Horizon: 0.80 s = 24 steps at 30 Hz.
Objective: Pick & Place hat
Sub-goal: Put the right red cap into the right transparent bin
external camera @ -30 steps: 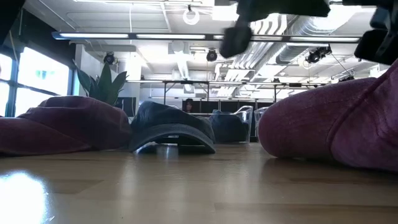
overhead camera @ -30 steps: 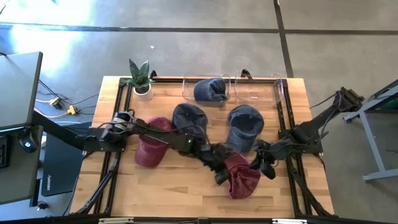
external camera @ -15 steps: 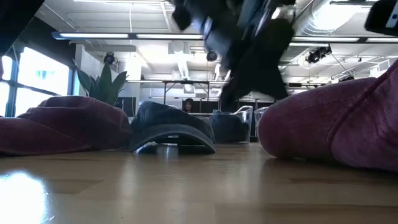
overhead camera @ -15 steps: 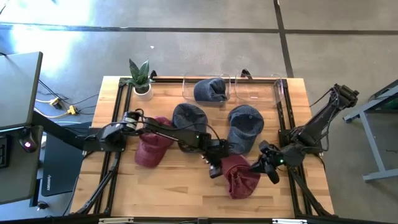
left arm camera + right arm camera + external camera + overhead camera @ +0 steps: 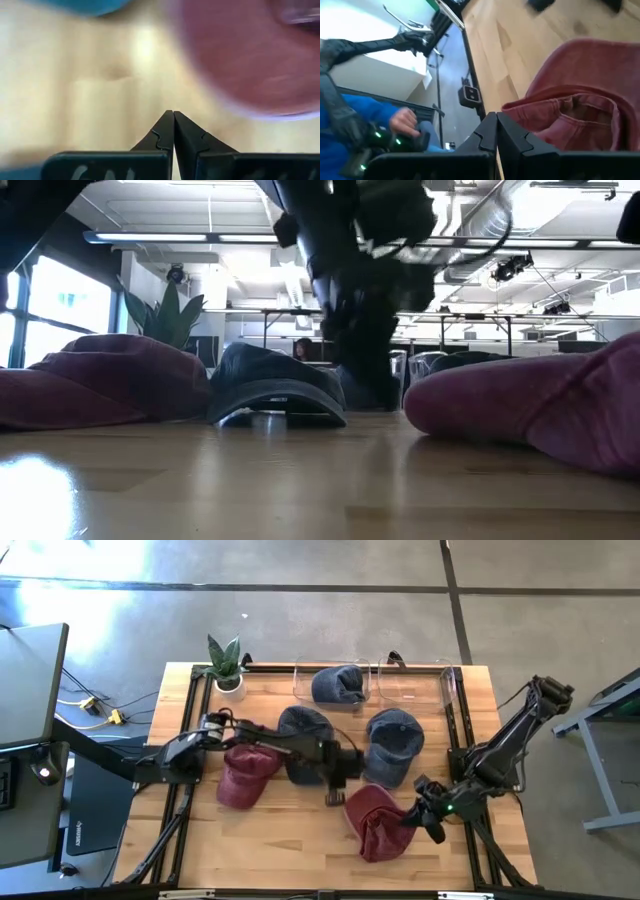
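**A:** Where are the two arms, and how are they posed?

**B:** Seen from above, the left arm reaches from the table's left edge across the middle of the wooden table (image 5: 270, 830). It runs nearly level over a dark blue cap (image 5: 303, 730), and the left gripper (image 5: 334, 792) points down at the bare wood just beside a maroon cap (image 5: 377, 823). Its wrist camera shows its two fingers (image 5: 165, 131) pressed together with nothing between them. The right arm comes in from the right edge, folded at the elbow. The right gripper (image 5: 418, 820) is at the maroon cap's right side. Its fingers (image 5: 489, 131) are also pressed together, and I cannot tell whether their tips touch the cap's rim.

**A:** How does that maroon cap lie?

**B:** It rests on the front right part of the table, crumpled, gripped by neither arm. Its long axis runs from the table's middle toward the front edge. Which end is the brim I cannot tell. In the low view it fills the right side as a rounded mound (image 5: 530, 415).

**A:** What else is on the table?

**B:** A second maroon cap (image 5: 243, 775) lies at the left, partly under the left arm. A blue denim cap (image 5: 391, 743) lies right of centre. At the back, a clear bin (image 5: 305, 680) holds another blue cap (image 5: 338, 686), with a second clear bin (image 5: 415, 682) beside it. A small potted plant (image 5: 227, 667) stands at the back left corner.
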Motion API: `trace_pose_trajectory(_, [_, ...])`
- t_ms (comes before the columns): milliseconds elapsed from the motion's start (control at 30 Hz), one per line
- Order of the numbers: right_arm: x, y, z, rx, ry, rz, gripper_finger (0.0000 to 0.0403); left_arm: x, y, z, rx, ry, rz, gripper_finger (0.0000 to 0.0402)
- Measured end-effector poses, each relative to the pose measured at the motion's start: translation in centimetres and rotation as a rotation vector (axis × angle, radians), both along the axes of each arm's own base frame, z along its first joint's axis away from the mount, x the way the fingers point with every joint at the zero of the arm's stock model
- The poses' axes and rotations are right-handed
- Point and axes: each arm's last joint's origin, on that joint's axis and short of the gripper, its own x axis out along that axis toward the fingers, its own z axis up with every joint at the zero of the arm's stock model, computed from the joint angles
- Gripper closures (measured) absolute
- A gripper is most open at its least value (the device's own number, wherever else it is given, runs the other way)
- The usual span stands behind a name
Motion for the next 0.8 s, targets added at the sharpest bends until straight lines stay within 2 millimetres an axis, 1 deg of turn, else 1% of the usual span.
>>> trace_pose_trajectory(67, [0.4,0.3,-0.6,-0.006,0.023,0.016,0.0402,-0.7,1.7,0.6,0.003,0.053,0.036,0.0401])
trace_pose_trajectory(133, [1.0,0.7,-1.2,-0.017,0.06,0.046,0.0402,-1.2,2.9,1.6,-0.017,0.067,0.057,0.0401])
trace_pose_trajectory(167, [1.4,0.9,-1.5,-0.033,0.076,0.066,0.0402,-1.6,3.1,2.3,-0.019,0.073,0.06,0.0401])
trace_pose_trajectory(233, [2.4,1.4,-2.1,-0.078,0.103,0.112,0.0402,-2.3,2.9,3.8,-0.021,0.071,0.05,0.0401])
trace_pose_trajectory(333, [4.2,2.1,-3.2,-0.16,0.146,0.197,0.0402,-3.2,1.3,6.1,-0.063,0.028,-0.004,0.0401])
trace_pose_trajectory(433, [5.8,2.4,-5.2,-0.262,0.247,0.269,0.0402,-3.8,-1.4,7.6,-0.147,0.0,-0.097,0.0401])
trace_pose_trajectory(500, [6.7,2.3,-6.5,-0.315,0.302,0.312,0.0402,-4.6,-3.6,7.8,-0.161,0.032,-0.151,0.0401])
trace_pose_trajectory(633, [8.3,2.1,-8.5,-0.368,0.348,0.388,0.0402,-5.9,-7.1,7.6,-0.137,0.107,-0.149,0.0401])
trace_pose_trajectory(700, [9.2,2.2,-9.1,-0.371,0.33,0.433,0.0403,-6.7,-8.4,8.0,-0.13,0.133,-0.13,0.0401])
trace_pose_trajectory(800, [10.9,2.5,-9.8,-0.357,0.258,0.456,0.0403,-8.2,-10.0,9.4,-0.118,0.135,-0.109,0.0401])
